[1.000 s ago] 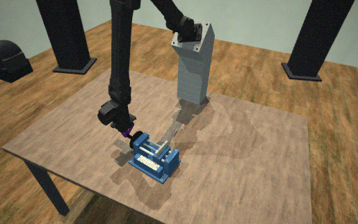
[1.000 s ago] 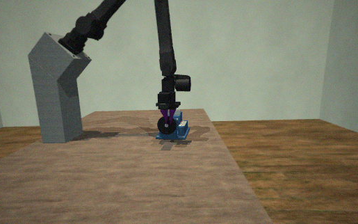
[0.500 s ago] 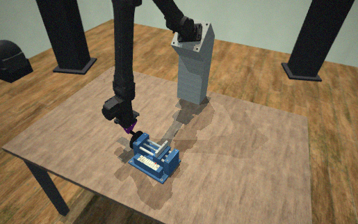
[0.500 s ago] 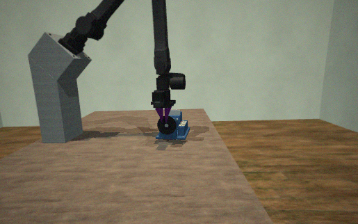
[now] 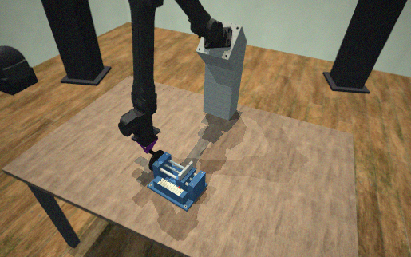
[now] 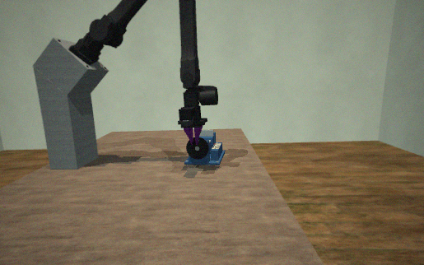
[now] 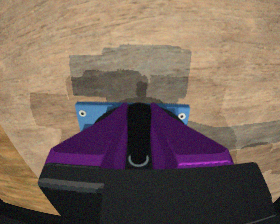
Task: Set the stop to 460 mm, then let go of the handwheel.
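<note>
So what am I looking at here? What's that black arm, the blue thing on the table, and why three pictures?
It is one moment from three cameras: one high above, one level with the table, one mounted on the arm's wrist. The black robot arm reaches down from a grey pedestal. Its gripper has two purple fingers, now shut on a black handwheel. Turning that wheel moves a stop inside the blue fixture, which carries a printed scale, too small to read here.

Probably a workshop: wooden table (image 5: 280,168), gantry pillars (image 5: 77,44).
</note>
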Action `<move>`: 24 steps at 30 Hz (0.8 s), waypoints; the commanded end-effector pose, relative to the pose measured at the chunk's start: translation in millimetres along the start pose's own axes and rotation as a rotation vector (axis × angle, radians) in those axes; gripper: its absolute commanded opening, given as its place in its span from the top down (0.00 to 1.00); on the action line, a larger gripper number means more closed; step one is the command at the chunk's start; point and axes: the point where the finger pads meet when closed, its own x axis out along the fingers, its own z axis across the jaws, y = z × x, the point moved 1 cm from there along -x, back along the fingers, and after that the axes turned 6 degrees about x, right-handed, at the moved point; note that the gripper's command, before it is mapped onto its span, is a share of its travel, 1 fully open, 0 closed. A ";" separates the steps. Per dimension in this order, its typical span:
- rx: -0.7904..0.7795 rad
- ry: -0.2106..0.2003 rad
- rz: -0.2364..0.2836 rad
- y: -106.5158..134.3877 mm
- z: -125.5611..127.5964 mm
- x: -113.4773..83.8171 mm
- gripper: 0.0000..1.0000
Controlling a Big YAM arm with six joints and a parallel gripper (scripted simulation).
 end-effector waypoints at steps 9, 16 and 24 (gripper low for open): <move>0.010 0.040 -0.006 -8.2 -32.2 -2.7 0.94; 0.010 0.042 -0.006 -8.1 -33.5 -2.5 0.94; 0.009 0.049 -0.007 -10.0 -46.9 2.0 0.94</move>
